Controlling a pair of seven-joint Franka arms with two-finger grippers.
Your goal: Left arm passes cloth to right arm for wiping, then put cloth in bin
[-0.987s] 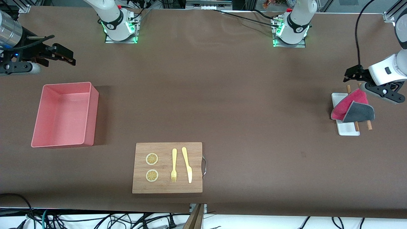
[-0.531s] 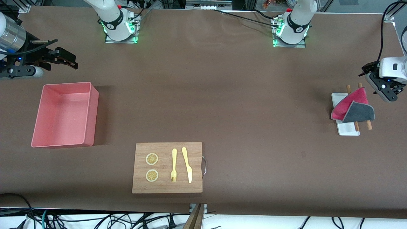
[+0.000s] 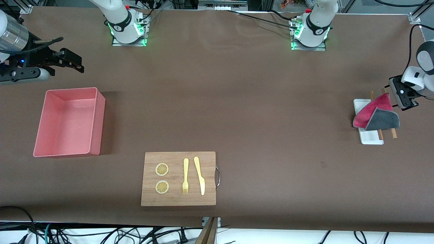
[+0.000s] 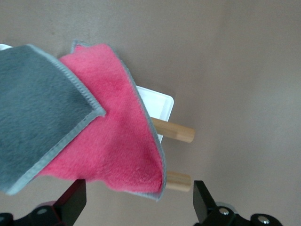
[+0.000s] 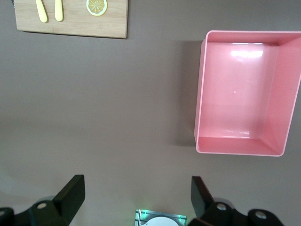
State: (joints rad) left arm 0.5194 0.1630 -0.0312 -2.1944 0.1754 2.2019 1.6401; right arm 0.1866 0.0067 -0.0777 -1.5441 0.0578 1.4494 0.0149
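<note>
The cloth (image 3: 364, 114) lies folded on a small white tray (image 3: 370, 138) at the left arm's end of the table, crimson-pink face (image 4: 113, 141) partly under a dark grey flap (image 4: 37, 113). My left gripper (image 3: 403, 100) hangs just above the cloth's pink corner, pointing down. It is open (image 4: 139, 205), its black fingers (image 4: 75, 203) straddling that corner without touching it. The pink bin (image 3: 96, 118) stands empty at the right arm's end. Above the table beside the bin, farther from the front camera, my right gripper (image 3: 73, 62) waits open (image 5: 136, 197).
Two wooden sticks (image 3: 393, 133) lie under the cloth across the tray, their ends (image 4: 176, 132) poking out. A wooden cutting board (image 3: 178, 200) with lemon slices, a fork and a knife sits near the table's front edge. The bin's wall (image 5: 201, 94) shows in the right wrist view.
My left gripper has swung from sideways to pointing down and moved over the cloth's pink corner. The right gripper has shifted only slightly. The cloth has not moved.
</note>
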